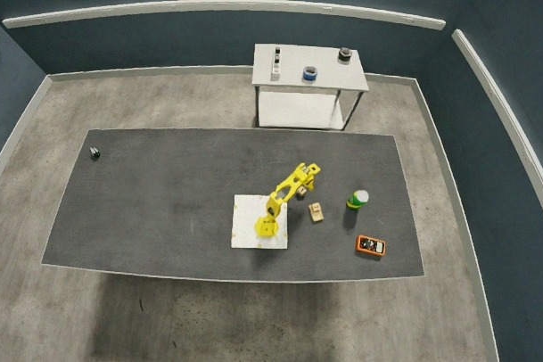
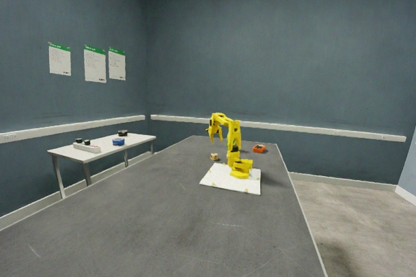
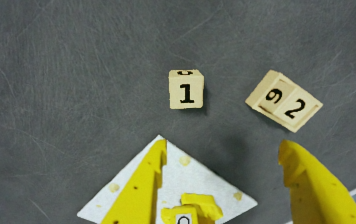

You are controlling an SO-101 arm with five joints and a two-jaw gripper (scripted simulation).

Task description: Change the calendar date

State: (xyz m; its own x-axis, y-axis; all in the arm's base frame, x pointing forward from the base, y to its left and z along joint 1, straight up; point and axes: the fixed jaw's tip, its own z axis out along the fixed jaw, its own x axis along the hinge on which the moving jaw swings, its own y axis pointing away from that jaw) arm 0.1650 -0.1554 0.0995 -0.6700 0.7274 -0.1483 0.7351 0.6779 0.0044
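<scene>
A loose pale wooden cube (image 1: 301, 191) (image 2: 214, 157) (image 3: 186, 90) lies on the table beside the calendar, with a 1 on its large visible face and part of a 0 on the adjoining face in the wrist view. The calendar tray (image 1: 317, 218) stands to its right in the top view, turned at an angle. The other cube (image 1: 316, 208) is in it; a 2 and a 9 show there in the wrist view. The month's name is not readable. My gripper (image 2: 216, 140) (image 3: 222, 150) is partly open and empty, raised above the table near the loose cube.
The arm's base stands on a white board (image 1: 245, 223) (image 2: 222, 185). A green can (image 1: 357, 200) stands beyond the calendar, and an orange multimeter (image 1: 370, 245) (image 2: 259, 149) lies nearer the table's front edge. A small dark object (image 1: 94, 152) lies at the far left.
</scene>
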